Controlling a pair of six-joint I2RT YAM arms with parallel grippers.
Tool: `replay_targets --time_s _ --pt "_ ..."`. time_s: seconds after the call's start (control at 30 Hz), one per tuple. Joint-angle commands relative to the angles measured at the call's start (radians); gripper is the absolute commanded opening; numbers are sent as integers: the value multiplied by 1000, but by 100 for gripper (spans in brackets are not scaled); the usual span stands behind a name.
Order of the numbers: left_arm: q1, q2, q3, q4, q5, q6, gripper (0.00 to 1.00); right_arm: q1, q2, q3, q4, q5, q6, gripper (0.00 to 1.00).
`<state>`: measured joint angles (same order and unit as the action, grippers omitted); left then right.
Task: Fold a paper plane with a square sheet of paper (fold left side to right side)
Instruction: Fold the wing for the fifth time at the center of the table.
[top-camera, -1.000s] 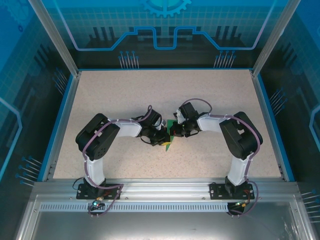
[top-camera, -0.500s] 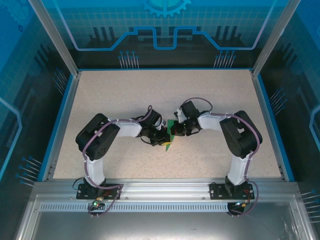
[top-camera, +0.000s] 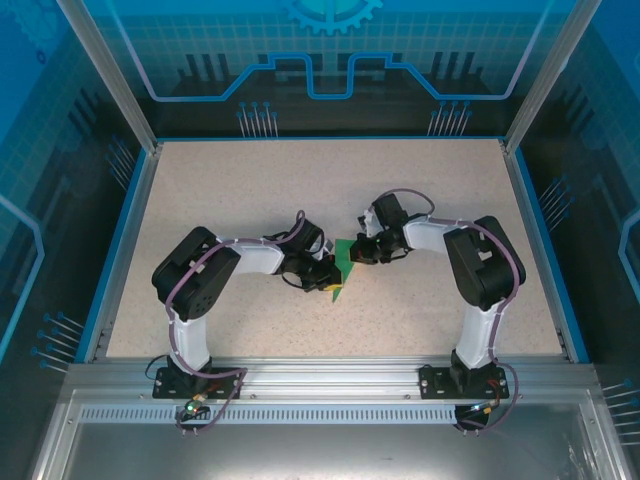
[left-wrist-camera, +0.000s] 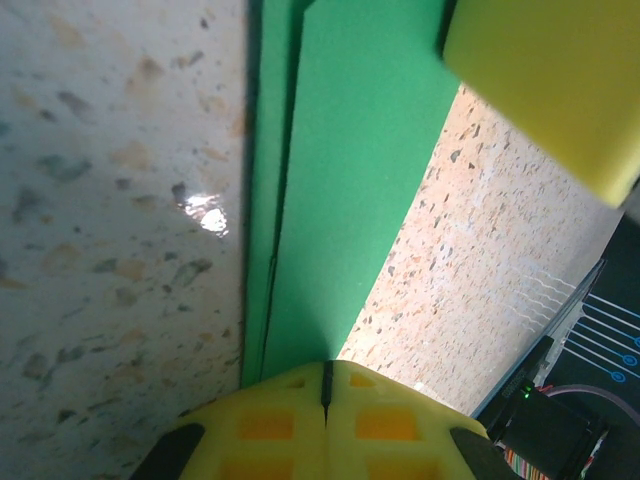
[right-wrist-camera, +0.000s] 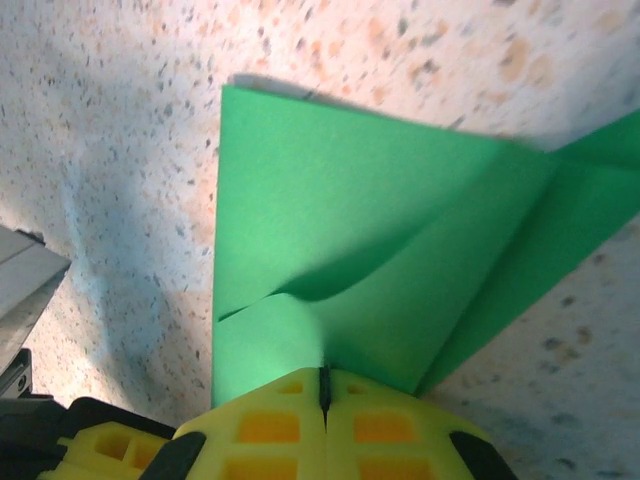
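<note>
1. The green paper (top-camera: 344, 265) lies on the table (top-camera: 250, 200) at its middle, between the two arms. It is a narrow, creased, pointed shape, not a flat square, so we judge the folding partly done.
2. In the top view its long axis runs from about 1 o'clock down to 7 o'clock, with the point at the 7 o'clock end, toward the arm bases.
3. The left gripper (top-camera: 329, 277) reaches in from 9 o'clock and meets the paper's left edge. Its jaws are closed, pad against pad, with only a thin seam between them. In its wrist view the paper stretches away from the fingertips toward 12 o'clock, with layered edges along its left side.
4. At 1 o'clock in that view a yellow pad (left-wrist-camera: 540, 80), which we take for the other arm's finger, overlaps the paper's far end.
5. The right gripper (top-camera: 357, 256) comes in from 2 o'clock, and its jaws are closed as well. In its wrist view the paper fans out from the fingertips toward 12 and 2 o'clock, and one ply bulges up just ahead of the tips.
6. We cannot tell whether either gripper pinches a ply or merely presses down on the paper.
7. A left-to-right fold must travel across the long axis, from 9 toward 3 o'clock. The left gripper sits on the side to be carried over, and the right one on the receiving side.
8. We judge the raised ply the likeliest thing to skew the crease.
</note>
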<state>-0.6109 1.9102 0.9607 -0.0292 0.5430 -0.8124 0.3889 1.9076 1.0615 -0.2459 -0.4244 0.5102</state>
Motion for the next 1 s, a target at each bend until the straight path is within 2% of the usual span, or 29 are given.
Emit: replay_targets --time_s 0.0,0.83,0.97 --pt "-22 70 -42 -154 -56 4 4 -54 36 41 -24 73 -28 0" --pt "-22 69 -41 -152 -50 4 3 -178 151 239 -134 49 -83 0" --pt "-21 67 -43 -147 -50 1 3 -190 125 263 -142 37 -93 0"
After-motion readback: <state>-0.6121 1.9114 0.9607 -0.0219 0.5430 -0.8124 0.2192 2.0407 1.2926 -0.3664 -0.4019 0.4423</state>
